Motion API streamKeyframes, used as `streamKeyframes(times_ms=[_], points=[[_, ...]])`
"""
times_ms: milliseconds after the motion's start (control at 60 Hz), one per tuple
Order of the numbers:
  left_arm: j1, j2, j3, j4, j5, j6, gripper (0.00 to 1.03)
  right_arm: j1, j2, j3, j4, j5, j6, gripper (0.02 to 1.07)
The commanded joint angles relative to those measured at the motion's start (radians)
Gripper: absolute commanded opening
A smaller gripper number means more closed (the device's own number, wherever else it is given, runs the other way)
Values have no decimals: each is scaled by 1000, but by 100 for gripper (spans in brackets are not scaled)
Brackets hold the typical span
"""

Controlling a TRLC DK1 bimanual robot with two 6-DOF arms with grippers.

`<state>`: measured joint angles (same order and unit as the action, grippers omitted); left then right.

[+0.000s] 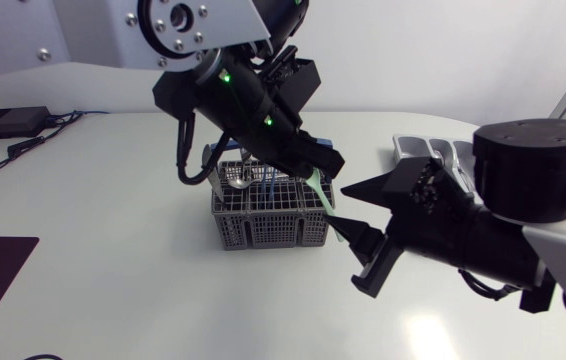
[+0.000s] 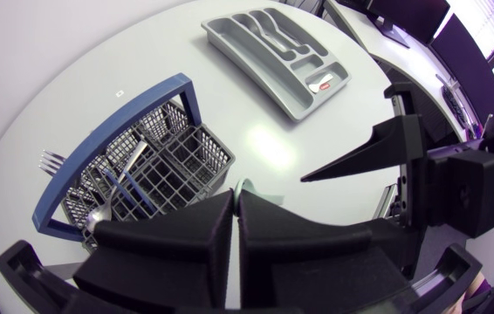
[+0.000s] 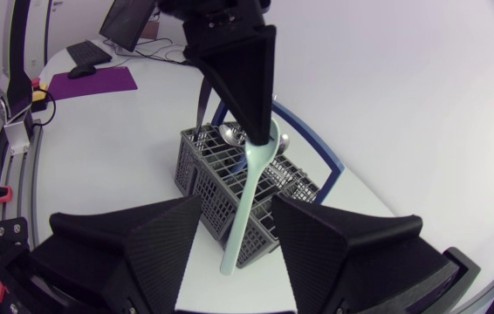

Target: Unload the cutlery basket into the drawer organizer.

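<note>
A pale green utensil [image 3: 247, 187] is pinched at its top by the closed left gripper [image 3: 261, 133], above the cutlery basket [image 3: 210, 170]. Its lower end is flanked, ungripped, by the right gripper's [image 1: 344, 212] wide-spread fingers.

L arm [image 1: 233, 90]: silver-grey housing w/ screws [image 1: 175, 27] at 12 o'clock, blk links, 2 green LEDs [image 1: 225, 76], blk cable [image 1: 183, 150] loop. R arm [image 1: 523, 220] at 4 o'clock: blk drum joint, grey link. Wedge fingers [image 3: 133, 244] matte blk.

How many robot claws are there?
2. The left gripper is above the basket, shut on a green utensil. The right gripper is beside the basket, open around that utensil. None seems hidden.
</note>
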<state>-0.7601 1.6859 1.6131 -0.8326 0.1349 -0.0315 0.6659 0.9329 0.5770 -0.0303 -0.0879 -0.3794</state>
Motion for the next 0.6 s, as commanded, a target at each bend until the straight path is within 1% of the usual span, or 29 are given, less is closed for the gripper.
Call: streamKeyframes(times_ms=[0, 200, 300, 383, 433, 550, 583], points=[[-2, 20, 34, 6, 12, -33, 5, 27, 60, -16, 36, 34, -3, 61], [-4, 14, 28, 21, 19, -39, 5, 34, 147, 18, 93, 83, 23, 47], [-4, 12, 21, 29, 19, -39, 5, 35, 172, 37, 107, 97, 31, 46], [-1, 12, 16, 35, 20, -39, 5, 35, 181, 50, 107, 103, 39, 40], [1, 12, 13, 40, 20, -39, 5, 35, 181, 55, 107, 106, 39, 38], [1, 12, 2, 50, 19, -38, 5, 41, 179, 61, 101, 108, 39, 37], [2, 14, -1, 52, 19, -38, 5, 44, 179, 61, 101, 111, 39, 31]])
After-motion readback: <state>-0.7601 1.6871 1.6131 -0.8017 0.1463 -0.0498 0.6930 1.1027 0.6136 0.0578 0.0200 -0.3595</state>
